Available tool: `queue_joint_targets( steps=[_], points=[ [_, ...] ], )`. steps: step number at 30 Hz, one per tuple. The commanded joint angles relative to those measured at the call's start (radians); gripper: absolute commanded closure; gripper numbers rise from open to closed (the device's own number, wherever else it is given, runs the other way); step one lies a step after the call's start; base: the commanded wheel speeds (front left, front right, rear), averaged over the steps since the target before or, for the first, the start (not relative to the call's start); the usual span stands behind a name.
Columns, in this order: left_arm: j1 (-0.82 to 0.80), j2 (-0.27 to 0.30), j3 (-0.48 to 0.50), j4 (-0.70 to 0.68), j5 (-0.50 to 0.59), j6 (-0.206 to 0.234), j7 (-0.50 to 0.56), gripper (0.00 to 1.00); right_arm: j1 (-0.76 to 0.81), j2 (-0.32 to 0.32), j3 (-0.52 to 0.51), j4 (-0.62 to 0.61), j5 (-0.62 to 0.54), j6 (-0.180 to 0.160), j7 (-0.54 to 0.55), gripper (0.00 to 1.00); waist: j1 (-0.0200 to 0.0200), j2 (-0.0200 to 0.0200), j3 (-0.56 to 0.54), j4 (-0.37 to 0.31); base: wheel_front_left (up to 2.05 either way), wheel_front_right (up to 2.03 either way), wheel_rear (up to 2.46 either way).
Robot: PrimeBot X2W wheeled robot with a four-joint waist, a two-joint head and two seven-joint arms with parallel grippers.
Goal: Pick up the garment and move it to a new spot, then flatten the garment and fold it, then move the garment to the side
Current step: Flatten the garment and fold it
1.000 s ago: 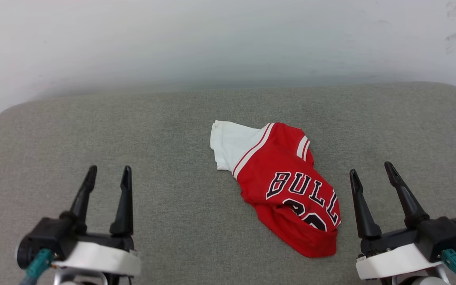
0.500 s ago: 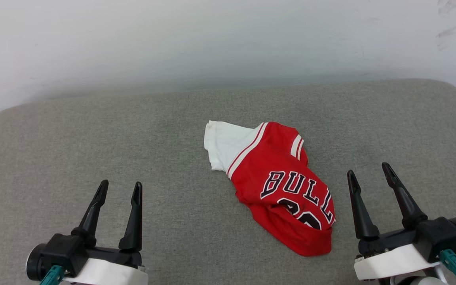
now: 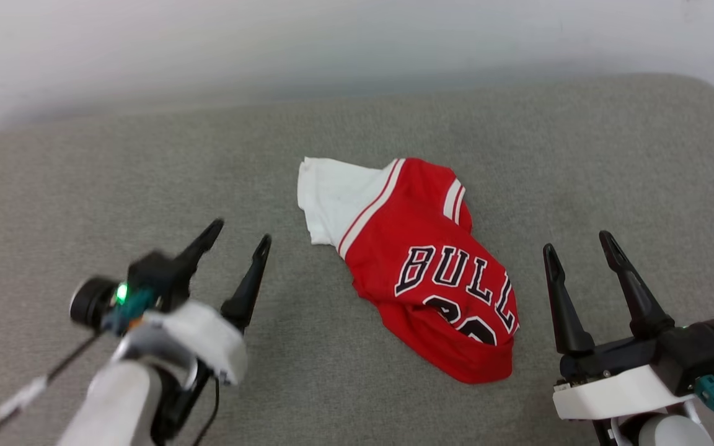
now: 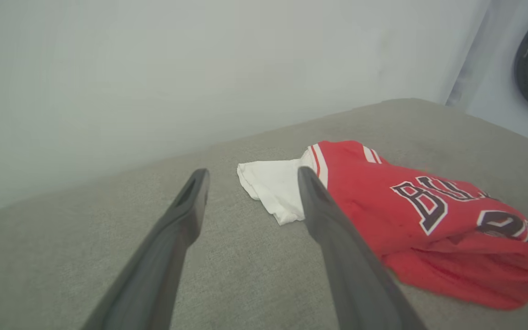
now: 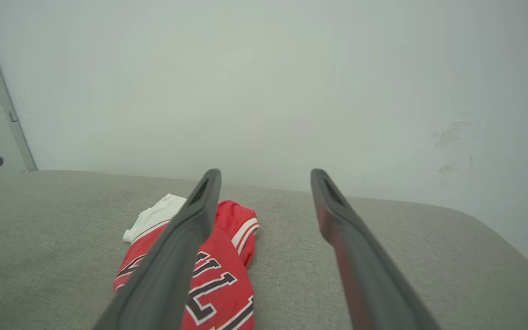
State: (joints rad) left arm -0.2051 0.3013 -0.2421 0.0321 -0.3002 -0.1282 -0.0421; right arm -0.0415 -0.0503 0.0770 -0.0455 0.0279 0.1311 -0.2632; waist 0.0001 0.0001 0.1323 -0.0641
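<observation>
Reaching for the garment (image 3: 419,266) comes down to how it lies between your two arms: it sits crumpled near the middle of the grey fabric surface (image 3: 84,186), its long axis running on a slant from the white sleeve at the far left to the bunched red hem at the near right. Your left fingers (image 3: 250,279) stand apart with nothing between them, tilted toward the far right so that they aim at the white sleeve, which lies just beyond their tips. Your right fingers (image 3: 560,297) are likewise spread and empty, pointing straight away from you, with the red hem end just to their left and slightly nearer you than their tips. Each arm therefore has one end of the shirt close by, and neither touches the cloth. Judging from the slant, the left side looks better lined up for a first pinch at the sleeve, while the right would have to swing inward. Both sets of tips are well above the fabric.
</observation>
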Motion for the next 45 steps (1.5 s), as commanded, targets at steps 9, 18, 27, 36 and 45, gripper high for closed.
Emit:
queue_joint_targets(
  steps=[9,18,27,36,45],
  points=[
    [-0.488,0.199,-0.250,0.077,-0.356,-0.002,0.556,0.00,-0.070,0.000,-0.010,-0.022,0.038,-0.001,-0.002,0.00,-0.0001,-0.0001,0.185,-0.103,0.00,0.00,0.00],
    [-0.761,0.280,-0.344,0.250,-0.481,-0.002,0.883,0.00,-0.119,0.000,0.005,-0.028,0.094,-0.001,-0.002,0.00,-0.0001,-0.0001,0.290,-0.194,0.00,0.00,0.00],
    [-0.809,0.294,-0.401,0.397,-0.455,-0.002,0.954,0.00,-0.136,0.000,0.009,-0.031,0.122,-0.001,-0.002,0.00,-0.0001,-0.0001,0.329,-0.236,0.00,0.00,0.00],
    [-0.768,0.299,-0.468,0.446,-0.480,-0.002,0.987,1.00,-0.142,0.000,-0.003,-0.035,0.112,0.000,-0.002,0.00,-0.0001,-0.0001,0.340,-0.214,0.00,0.00,0.00],
    [-0.747,0.306,-0.392,0.439,-0.505,0.003,0.771,1.00,-0.127,0.000,-0.013,-0.019,0.083,-0.001,-0.002,0.00,-0.0001,-0.0001,0.277,-0.135,0.00,0.00,0.00]
  ],
)
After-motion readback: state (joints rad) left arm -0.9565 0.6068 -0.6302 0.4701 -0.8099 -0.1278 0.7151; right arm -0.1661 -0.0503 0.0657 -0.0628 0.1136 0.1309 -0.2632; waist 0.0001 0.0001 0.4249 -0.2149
